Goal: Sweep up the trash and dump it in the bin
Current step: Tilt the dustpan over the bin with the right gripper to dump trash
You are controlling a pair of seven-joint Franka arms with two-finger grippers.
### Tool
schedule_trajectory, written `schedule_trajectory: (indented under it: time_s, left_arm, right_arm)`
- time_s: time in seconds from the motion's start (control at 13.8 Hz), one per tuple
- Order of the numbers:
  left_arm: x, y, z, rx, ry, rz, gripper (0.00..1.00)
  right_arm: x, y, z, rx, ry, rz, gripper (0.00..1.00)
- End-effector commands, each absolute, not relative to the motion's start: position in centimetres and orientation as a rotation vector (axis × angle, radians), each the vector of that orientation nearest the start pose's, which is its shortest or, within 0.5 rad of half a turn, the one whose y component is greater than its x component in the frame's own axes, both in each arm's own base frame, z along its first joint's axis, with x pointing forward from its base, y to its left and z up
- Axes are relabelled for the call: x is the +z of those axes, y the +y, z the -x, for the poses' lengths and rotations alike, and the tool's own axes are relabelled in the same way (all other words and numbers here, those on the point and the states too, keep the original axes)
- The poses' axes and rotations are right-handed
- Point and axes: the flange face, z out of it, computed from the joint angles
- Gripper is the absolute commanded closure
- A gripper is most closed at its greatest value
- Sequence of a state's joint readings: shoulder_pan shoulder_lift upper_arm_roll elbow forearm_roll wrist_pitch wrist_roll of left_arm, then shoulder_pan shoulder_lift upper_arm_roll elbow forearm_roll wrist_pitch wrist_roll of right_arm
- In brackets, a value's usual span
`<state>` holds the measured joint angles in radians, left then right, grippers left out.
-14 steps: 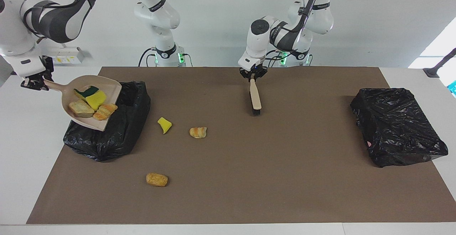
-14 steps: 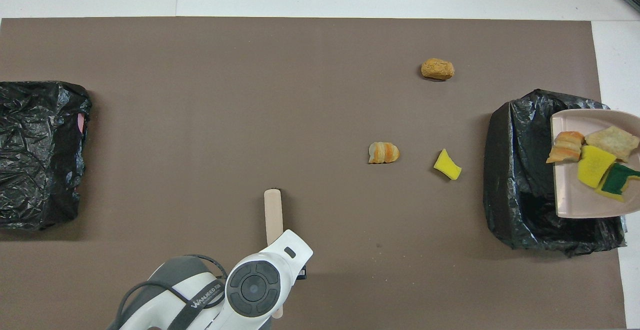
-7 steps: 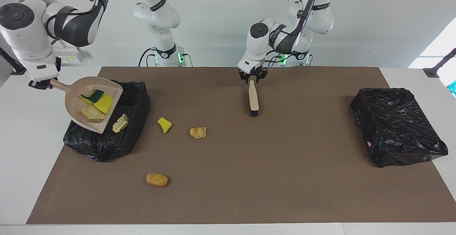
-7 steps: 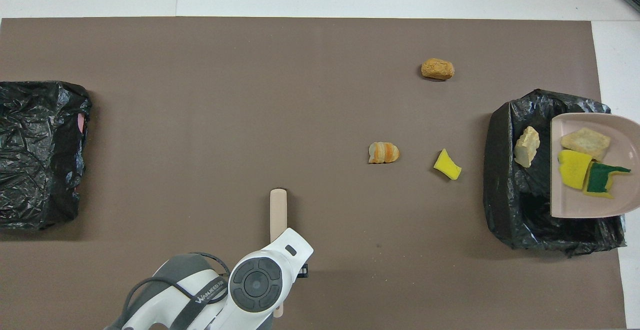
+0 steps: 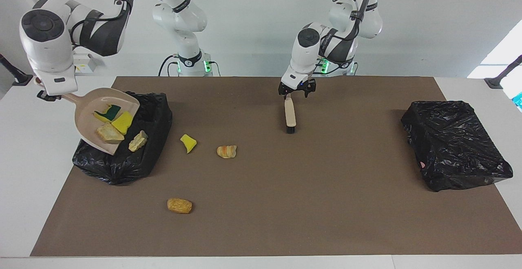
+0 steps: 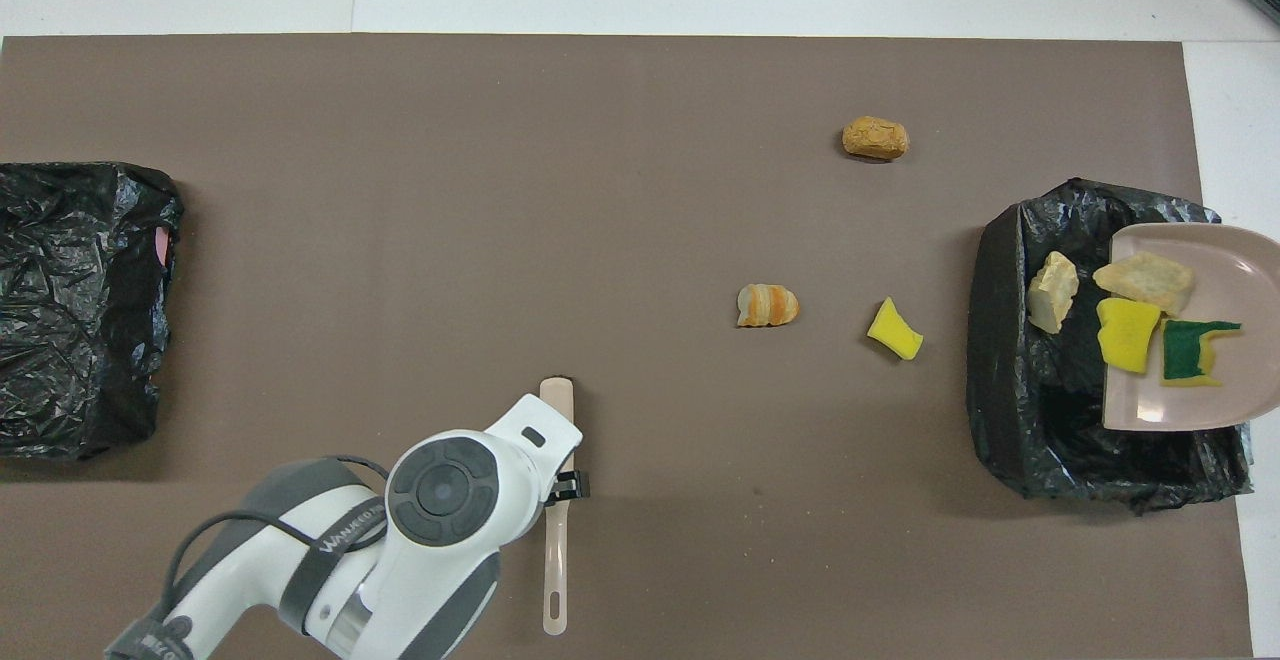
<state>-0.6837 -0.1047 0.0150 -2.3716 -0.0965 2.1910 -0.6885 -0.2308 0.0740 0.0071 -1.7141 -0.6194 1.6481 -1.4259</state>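
Note:
My right gripper is shut on the handle of the beige dustpan, which is tilted over the black-lined bin at the right arm's end. The pan carries a tan chunk, a yellow sponge and a green-yellow sponge. A pale chunk lies in the bin. More trash is on the mat: a yellow bit, a striped lump and a brown lump. My left gripper hangs open just over the handle of the brush, which lies flat.
A second black-bagged bin stands at the left arm's end of the brown mat. White table shows around the mat's edges.
My left gripper has opened, let go of the brush and lifted off its handle. My right arm has tilted the dustpan further, and one lump has slid off it into the bin.

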Motion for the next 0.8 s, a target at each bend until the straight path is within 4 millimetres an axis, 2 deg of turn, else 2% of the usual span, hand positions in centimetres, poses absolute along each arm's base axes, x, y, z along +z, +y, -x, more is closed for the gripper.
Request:
schedule_trajectory:
  time_s: [0.0,0.14,0.29,0.43,0.58,0.72]
  left_arm:
    - [37.4,-25.7,-41.2,0.170,-0.184,3.167,0.00]
    - [37.6,-22.2,-42.9,0.204,-0.169,3.163,0.00]
    - [37.6,-18.5,-44.2,0.248,-0.157,3.158,0.00]
    - [38.2,-13.6,-45.5,0.254,-0.125,3.175,0.00]
    - [39.9,-8.3,-46.3,0.225,-0.085,3.201,0.00]
    - [40.4,-4.4,-46.9,0.241,-0.021,3.214,0.00]
  right_arm:
    - [55.0,-16.7,-53.8,1.072,-1.962,2.706,1.00]
    - [55.8,-15.8,-53.9,1.112,-1.997,2.708,1.00]
    - [56.7,-16.1,-53.5,1.160,-1.997,2.712,1.00]
    - [58.1,-16.1,-53.1,1.246,-2.010,2.728,1.00]
    - [58.6,-13.6,-53.8,1.329,-2.082,2.726,1.00]
    - [58.7,-11.6,-54.2,1.352,-2.126,2.719,1.00]
